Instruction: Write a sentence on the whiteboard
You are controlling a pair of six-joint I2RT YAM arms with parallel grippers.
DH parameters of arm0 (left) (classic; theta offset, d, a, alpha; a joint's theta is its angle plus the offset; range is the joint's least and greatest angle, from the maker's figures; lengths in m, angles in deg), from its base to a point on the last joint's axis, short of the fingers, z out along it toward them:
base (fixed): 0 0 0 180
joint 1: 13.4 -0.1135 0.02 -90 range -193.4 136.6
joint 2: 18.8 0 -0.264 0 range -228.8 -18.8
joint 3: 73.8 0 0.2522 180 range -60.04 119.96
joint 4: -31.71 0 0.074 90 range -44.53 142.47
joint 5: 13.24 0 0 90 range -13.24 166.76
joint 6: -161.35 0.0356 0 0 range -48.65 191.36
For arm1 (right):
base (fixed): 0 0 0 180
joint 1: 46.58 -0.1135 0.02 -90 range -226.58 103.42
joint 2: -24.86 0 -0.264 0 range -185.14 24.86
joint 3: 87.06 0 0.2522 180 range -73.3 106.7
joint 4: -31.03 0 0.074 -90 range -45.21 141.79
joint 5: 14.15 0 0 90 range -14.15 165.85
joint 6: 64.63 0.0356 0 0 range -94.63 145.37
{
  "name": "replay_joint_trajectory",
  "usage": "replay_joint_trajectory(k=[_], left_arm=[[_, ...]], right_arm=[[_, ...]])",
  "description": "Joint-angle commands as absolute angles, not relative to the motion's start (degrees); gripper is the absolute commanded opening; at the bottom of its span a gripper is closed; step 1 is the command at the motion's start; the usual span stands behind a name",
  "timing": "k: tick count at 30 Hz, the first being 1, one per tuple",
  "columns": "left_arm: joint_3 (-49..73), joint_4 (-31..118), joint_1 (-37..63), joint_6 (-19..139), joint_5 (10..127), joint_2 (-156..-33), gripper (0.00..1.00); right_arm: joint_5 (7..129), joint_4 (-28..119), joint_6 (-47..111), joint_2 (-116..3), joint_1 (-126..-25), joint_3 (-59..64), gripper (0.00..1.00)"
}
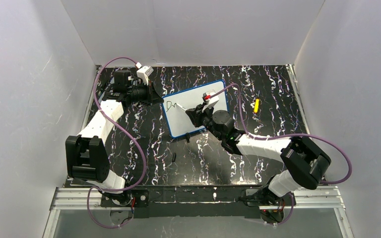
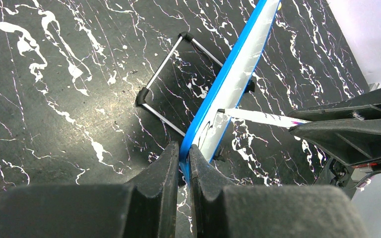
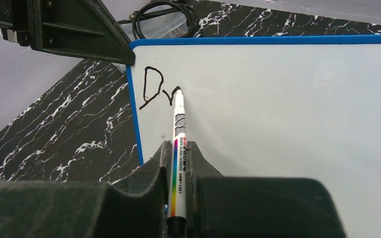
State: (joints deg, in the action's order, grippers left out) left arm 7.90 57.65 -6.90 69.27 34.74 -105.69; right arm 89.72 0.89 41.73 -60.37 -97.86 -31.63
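Observation:
The whiteboard (image 1: 198,96) with a blue rim stands tilted at the table's middle. My left gripper (image 1: 158,97) is shut on the board's left rim, seen edge-on in the left wrist view (image 2: 184,152). My right gripper (image 1: 194,113) is shut on a white marker (image 3: 179,144) whose tip touches the board (image 3: 278,124). The sentence (image 3: 154,91) is only a dark "D" and a small stroke beside it near the board's top left corner. The marker (image 2: 258,116) also shows in the left wrist view, touching the board (image 2: 238,64).
A yellow object (image 1: 256,105) lies right of the board. A small black piece (image 1: 173,157) lies in front of it. A clear box of black cables (image 3: 163,22) sits left of the board. The board's wire stand (image 2: 163,74) rests on the table. White walls enclose three sides.

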Motion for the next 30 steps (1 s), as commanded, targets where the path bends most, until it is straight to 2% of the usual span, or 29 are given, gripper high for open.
replay_joint_trajectory(k=[1,14,30], left_arm=[[7.45,58.56,-6.63,69.57,33.23,-102.74,0.00],[7.11,58.48,-6.63,69.24,33.89,-102.56,0.00],[7.24,58.49,-6.63,69.28,33.83,-102.56,0.00]], right_arm=[[91.62,-0.20,40.95,-60.46,-97.38,-30.98,0.01],[86.99,2.24,39.97,-54.13,-96.90,-31.81,0.01],[85.29,0.94,40.40,-58.47,-95.98,-31.16,0.01]])
